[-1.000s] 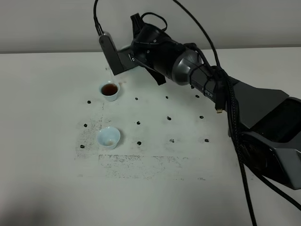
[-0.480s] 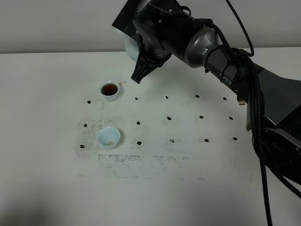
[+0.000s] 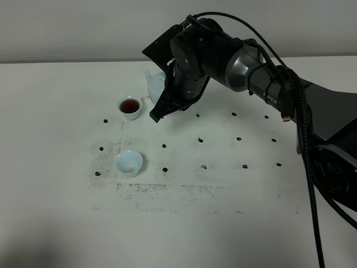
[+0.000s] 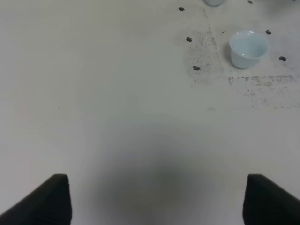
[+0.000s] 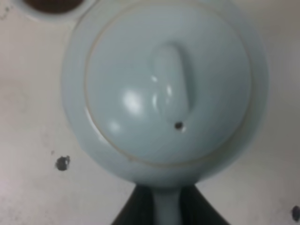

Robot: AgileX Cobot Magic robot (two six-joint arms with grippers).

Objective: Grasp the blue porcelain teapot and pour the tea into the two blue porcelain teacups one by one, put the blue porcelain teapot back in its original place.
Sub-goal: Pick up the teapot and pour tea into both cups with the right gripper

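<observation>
One blue porcelain teapot (image 3: 155, 85), two teacups, two grippers. Your right gripper (image 5: 167, 213) is clamped on the teapot's loop handle (image 5: 166, 206), with the pot upright and its lid (image 5: 166, 84) on, just beside the far teacup (image 3: 130, 106), which holds dark tea. The near teacup (image 3: 129, 162) shows a pale inside and stands well apart on the white table (image 3: 56, 195). Whether the pot touches the table cannot be told. Your left gripper (image 4: 157, 201) hangs with fingers apart, holding nothing.

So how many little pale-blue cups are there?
2. One small pale-blue glossy handleless cup, holding dark tea, sits beside the pale-blue porcelain teapot; the other, seemingly almost empty, stands nearer the camera. The black robot arm might hide more.
</observation>
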